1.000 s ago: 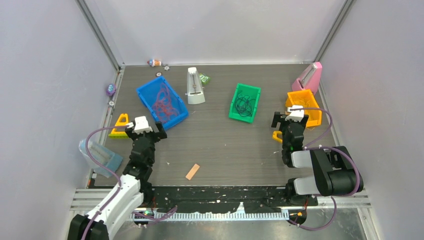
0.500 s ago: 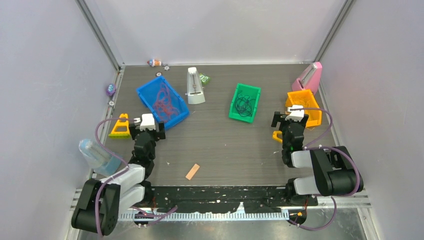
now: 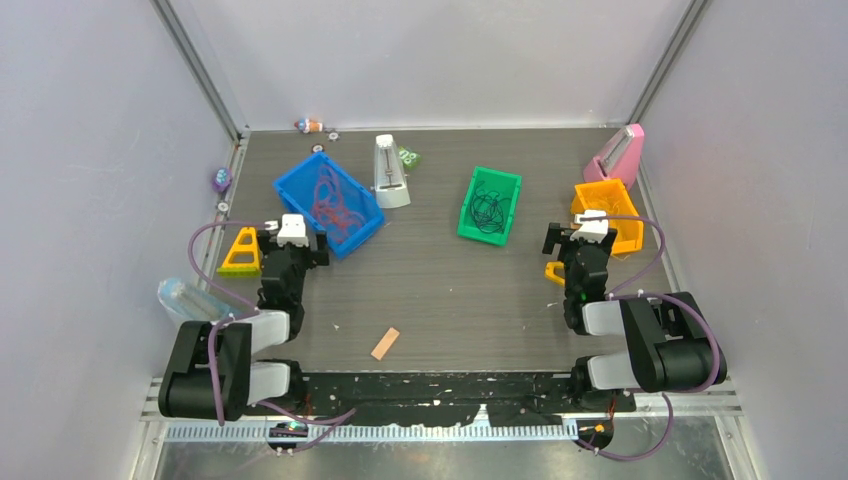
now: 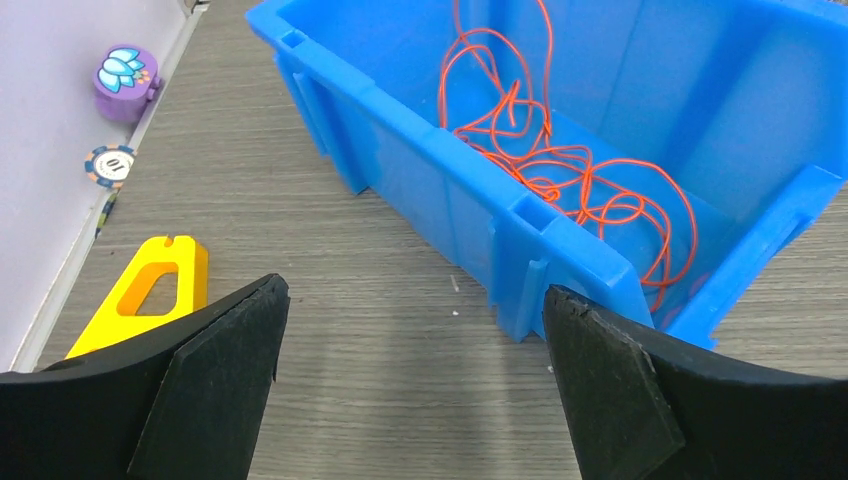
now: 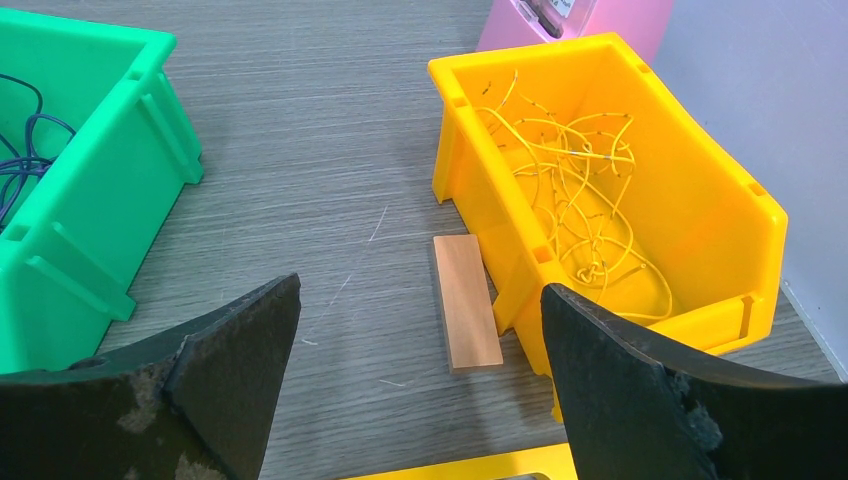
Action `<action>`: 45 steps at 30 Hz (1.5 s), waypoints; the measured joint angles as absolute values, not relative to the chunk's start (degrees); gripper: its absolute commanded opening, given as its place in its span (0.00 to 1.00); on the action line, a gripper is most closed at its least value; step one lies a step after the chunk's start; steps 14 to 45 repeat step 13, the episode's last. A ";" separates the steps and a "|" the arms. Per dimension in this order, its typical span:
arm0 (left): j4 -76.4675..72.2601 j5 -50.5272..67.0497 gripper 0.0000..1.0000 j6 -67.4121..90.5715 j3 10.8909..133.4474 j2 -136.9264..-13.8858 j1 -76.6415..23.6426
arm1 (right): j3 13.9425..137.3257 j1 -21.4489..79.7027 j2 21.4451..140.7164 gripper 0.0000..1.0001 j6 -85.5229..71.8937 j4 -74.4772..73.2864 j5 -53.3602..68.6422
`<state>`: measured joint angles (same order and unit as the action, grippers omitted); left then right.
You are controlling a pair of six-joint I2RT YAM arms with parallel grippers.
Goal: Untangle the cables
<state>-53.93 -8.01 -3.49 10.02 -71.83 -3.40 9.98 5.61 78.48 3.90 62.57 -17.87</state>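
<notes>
1. Top external view: three cables are found in three separate bins. The dark cable [image 3: 487, 210] lies coiled inside the green bin [image 3: 497, 174], which is taken as the reference point.
2. The red cable [image 4: 545, 165] is contained in the blue bin [image 4: 400, 150], well to the left of the green bin. Its loops are seen crossing one another, but no other colour is mixed in.
3. The yellow cable [image 5: 580, 190] is contained in the yellow bin [image 5: 700, 190], to the right of the green bin. It is loosely bundled and lies alone.
4. No cable is seen on the table [image 3: 440, 290] around the green bin, and none links one bin to another.
5. The left gripper [image 4: 412, 292] is held with jaws wide apart and empty, left of the green bin and just short of the blue bin. The right gripper [image 5: 421, 290] is likewise spread and empty, right of the green bin.
6. Separation by colour is judged complete or nearly so. Only the loose loops within each bin may be left to straighten.
</notes>
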 measured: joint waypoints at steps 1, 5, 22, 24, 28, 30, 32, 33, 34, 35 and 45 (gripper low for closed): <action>-53.84 -7.40 1.00 -3.49 10.20 -71.83 -3.29 | 9.98 5.61 78.48 0.95 3.92 62.57 -17.87; -53.80 -6.33 1.00 -3.49 10.26 -71.83 -3.11 | 9.98 5.61 78.48 0.95 3.92 62.57 -17.87; -53.71 -5.50 1.00 -3.49 10.28 -71.83 -2.98 | 9.98 5.61 78.48 0.95 3.92 62.59 -17.87; -53.71 -5.50 1.00 -3.49 10.28 -71.83 -2.98 | 9.98 5.61 78.48 0.95 3.92 62.59 -17.87; -53.71 -5.50 1.00 -3.49 10.28 -71.83 -2.98 | 9.98 5.61 78.48 0.95 3.92 62.59 -17.87; -53.71 -5.50 1.00 -3.49 10.28 -71.83 -2.98 | 9.98 5.61 78.48 0.95 3.92 62.59 -17.87; -53.71 -5.50 1.00 -3.49 10.28 -71.83 -2.98 | 9.98 5.61 78.48 0.95 3.92 62.59 -17.87; -53.71 -5.50 1.00 -3.49 10.28 -71.83 -2.98 | 9.98 5.61 78.48 0.95 3.92 62.59 -17.87; -53.71 -5.50 1.00 -3.49 10.28 -71.83 -2.98 | 9.98 5.61 78.48 0.95 3.92 62.59 -17.87; -53.71 -5.50 1.00 -3.49 10.28 -71.83 -2.98 | 9.98 5.61 78.48 0.95 3.92 62.59 -17.87; -53.71 -5.50 1.00 -3.49 10.28 -71.83 -2.98 | 9.98 5.61 78.48 0.95 3.92 62.59 -17.87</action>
